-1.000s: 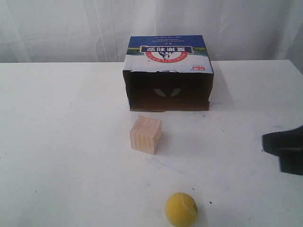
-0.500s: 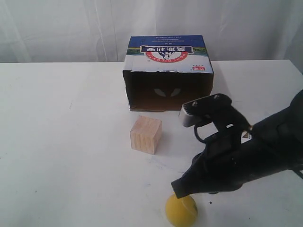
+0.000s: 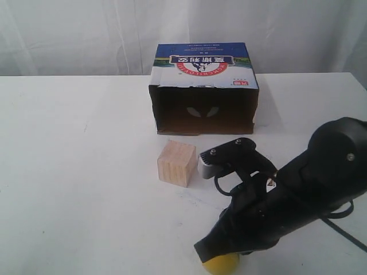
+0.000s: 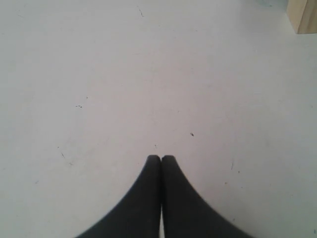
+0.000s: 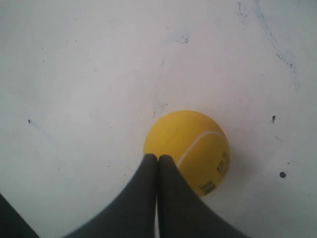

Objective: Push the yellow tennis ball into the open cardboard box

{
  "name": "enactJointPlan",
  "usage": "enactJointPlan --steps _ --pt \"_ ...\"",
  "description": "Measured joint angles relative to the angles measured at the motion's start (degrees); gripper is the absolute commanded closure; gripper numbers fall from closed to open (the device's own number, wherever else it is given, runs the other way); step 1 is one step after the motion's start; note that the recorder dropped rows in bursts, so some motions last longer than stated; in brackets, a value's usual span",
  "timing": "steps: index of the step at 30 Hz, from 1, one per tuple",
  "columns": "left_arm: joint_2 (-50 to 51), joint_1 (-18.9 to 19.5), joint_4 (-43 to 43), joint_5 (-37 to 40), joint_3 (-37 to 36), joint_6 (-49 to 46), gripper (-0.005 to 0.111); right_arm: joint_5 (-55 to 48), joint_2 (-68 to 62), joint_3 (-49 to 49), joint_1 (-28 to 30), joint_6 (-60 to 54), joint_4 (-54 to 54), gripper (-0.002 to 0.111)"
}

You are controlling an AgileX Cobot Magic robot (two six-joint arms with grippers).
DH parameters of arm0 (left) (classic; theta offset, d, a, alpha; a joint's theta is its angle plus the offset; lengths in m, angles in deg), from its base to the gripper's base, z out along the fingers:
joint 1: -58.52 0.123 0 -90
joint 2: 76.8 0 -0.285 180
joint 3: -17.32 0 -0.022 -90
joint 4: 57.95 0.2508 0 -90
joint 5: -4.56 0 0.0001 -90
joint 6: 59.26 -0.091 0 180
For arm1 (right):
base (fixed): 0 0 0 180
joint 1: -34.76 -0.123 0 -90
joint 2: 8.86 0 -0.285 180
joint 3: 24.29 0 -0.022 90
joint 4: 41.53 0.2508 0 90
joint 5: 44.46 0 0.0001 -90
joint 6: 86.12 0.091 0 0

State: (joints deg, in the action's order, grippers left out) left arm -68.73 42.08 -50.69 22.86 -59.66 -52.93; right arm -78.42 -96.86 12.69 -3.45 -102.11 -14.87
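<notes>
Nearest, the ball (image 5: 194, 141) lay by the table's (image 3: 86, 200) front edge, with the right gripper (image 5: 157, 158) pinched shut on nothing, tips at it. A skewed shove might have rolled it against the wooden block (image 3: 176, 164), short of the box (image 3: 203, 86) behind.

Smooth matt yellow ball (image 5: 190, 148); pale wooden cube (image 3: 176, 164)

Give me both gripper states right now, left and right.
Left gripper: jaws closed, holding nothing.
Right gripper: jaws closed, holding nothing, tips by the yellow tennis ball.
</notes>
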Motion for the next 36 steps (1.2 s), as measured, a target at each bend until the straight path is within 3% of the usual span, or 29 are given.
enactJointPlan --steps 20,27,36 --pt "0.0 0.0 0.0 0.0 0.0 0.0 0.107 6.4 -3.5 -0.3 1.3 1.0 -5.4 0.108" --pt "0.0 0.0 0.0 0.0 0.0 0.0 0.107 4.3 -0.4 -9.0 4.8 8.0 -15.4 0.108" --pt "0.0 0.0 0.0 0.0 0.0 0.0 0.107 0.6 -8.2 -9.4 -0.5 8.2 -13.1 0.108"
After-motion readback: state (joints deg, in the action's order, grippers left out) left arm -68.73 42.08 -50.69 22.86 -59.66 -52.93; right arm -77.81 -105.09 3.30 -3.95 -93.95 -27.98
